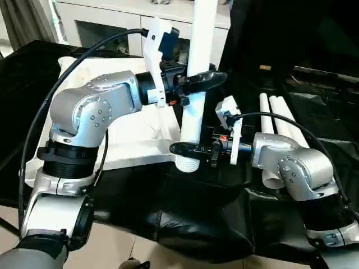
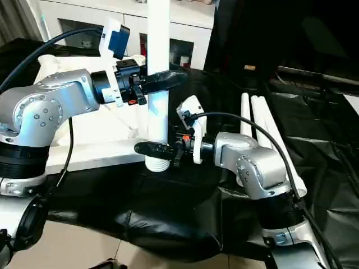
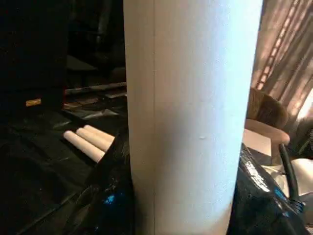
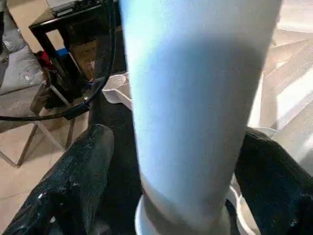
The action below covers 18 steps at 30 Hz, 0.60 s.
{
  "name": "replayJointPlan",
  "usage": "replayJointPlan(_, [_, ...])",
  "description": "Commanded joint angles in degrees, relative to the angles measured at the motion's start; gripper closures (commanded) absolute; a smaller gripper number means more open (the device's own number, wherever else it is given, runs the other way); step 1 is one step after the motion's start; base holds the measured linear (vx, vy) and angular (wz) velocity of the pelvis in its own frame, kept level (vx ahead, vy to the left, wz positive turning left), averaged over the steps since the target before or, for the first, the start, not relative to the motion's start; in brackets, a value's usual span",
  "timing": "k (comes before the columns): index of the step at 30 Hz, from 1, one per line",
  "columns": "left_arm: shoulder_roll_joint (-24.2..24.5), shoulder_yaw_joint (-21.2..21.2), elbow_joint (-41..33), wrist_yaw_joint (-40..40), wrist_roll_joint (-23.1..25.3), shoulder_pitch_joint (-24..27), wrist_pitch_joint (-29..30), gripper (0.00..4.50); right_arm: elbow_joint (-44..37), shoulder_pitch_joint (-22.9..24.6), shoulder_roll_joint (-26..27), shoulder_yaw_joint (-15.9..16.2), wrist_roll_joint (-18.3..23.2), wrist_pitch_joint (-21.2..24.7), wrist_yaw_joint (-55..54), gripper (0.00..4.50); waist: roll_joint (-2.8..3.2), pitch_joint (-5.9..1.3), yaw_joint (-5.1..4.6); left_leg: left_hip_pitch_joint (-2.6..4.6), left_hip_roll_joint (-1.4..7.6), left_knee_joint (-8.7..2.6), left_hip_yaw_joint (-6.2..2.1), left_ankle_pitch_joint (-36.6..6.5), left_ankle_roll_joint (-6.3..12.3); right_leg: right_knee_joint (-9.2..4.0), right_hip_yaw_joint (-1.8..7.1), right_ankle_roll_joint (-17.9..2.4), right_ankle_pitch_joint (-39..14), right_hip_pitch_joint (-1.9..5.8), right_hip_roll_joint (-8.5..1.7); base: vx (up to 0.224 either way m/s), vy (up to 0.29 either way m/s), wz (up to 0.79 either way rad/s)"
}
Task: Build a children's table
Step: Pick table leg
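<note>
A white tapered leg (image 1: 197, 67) stands upright, its ribbed foot (image 1: 188, 164) at the near corner of the white tabletop (image 1: 129, 151). My left gripper (image 1: 205, 81) is shut on the leg about halfway up; in the left wrist view the leg (image 3: 190, 117) fills the space between the black fingers (image 3: 110, 196). My right gripper (image 1: 188, 150) straddles the leg just above the foot. In the right wrist view its fingers (image 4: 78, 176) stand on either side of the leg (image 4: 190, 107) with a dark gap on one side, so it is open.
Spare white legs (image 1: 275, 120) lie side by side on the black cloth (image 1: 185, 207) to the right. A white cabinet with glass doors (image 1: 112, 22) stands behind the tabletop. The table's front edge runs close under my forearms.
</note>
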Motion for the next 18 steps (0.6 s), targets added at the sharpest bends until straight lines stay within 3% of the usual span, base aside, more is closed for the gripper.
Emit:
replayJointPlan(1, [0.1, -0.8, -1.1, -0.7, 0.4, -0.6, -0.3, 2.72, 0.6, -1.7, -0.7, -0.1, -0.9, -1.5, 0.1, 0.67, 1.05, -4.47, -0.11, 1.26, 3.70, -3.97, -1.34, -6.0, -2.46, -3.95, 4.06, -11.0, -1.8, 3.29, -5.86, 0.000, 0.000, 0.00])
replayJointPlan(7, [0.0, -1.0, -1.6, -1.1, 0.3, -0.2, 0.2, 2.72, 1.2, -1.9, -0.4, 0.2, -1.7, -2.7, 0.6, 0.67, 0.91, -4.39, -0.16, 1.18, 3.64, -3.97, -1.28, -6.2, -2.42, -4.07, 4.08, -11.1, -2.3, 3.31, -5.87, 0.000, 0.000, 0.00])
replayJointPlan(18, [-0.2, -0.6, -1.9, -1.2, 0.4, -0.2, 0.7, 2.72, 1.4, -1.4, -0.5, 0.8, -2.2, -3.2, 1.9, 1.83, 0.94, -4.45, -0.14, 1.22, 3.70, -3.97, -1.32, -5.8, -2.03, -3.92, 4.03, -11.2, -1.6, 3.29, -5.79, 0.000, 0.000, 0.00])
